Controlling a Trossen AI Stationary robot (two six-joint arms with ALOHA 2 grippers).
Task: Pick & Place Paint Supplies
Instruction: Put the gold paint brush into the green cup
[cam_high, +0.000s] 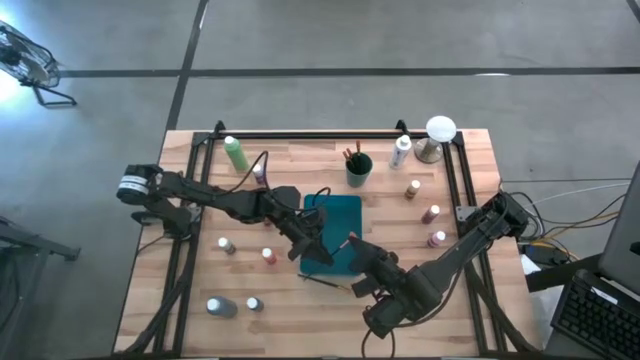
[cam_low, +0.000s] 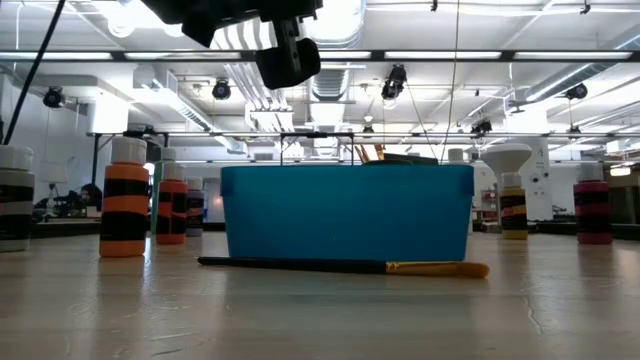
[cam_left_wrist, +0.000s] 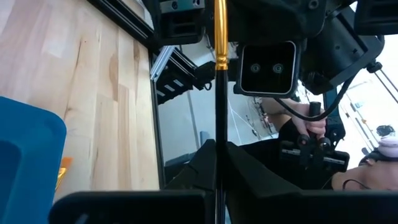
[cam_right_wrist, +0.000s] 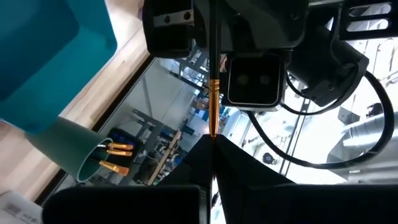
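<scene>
A thin brush with a black handle (cam_left_wrist: 218, 112) and a gold ferrule (cam_right_wrist: 212, 102) hangs in the air over the teal tray (cam_high: 340, 215), spanning my two grippers. My left gripper (cam_high: 318, 248) is shut on its handle end and my right gripper (cam_high: 358, 256) on its ferrule end. A second brush (cam_low: 340, 266) lies flat on the table before the tray's near side. A green cup (cam_high: 359, 168) holds more brushes, bristles up. A light-green bottle (cam_high: 237, 153) and small white-capped bottles (cam_high: 431, 213) stand on the table. My left gripper pinches the brush's black handle (cam_left_wrist: 218, 140) between its two fingers, coming roughly level from the table's left. The brush runs on from the fingertips toward my right gripper, lifted clear of the tray. My right gripper pinches the brush right beside the gold ferrule (cam_right_wrist: 212, 127) between its two fingers, coming roughly level from the table's near right. From there the black handle runs on to my left gripper, clear of the table.
A white-domed object (cam_high: 440, 130) on a stand sits at the far right. More small bottles stand at the left (cam_high: 227, 245) and near left (cam_high: 222, 307). Black frame rails (cam_high: 330, 134) run along the far edge and both sides.
</scene>
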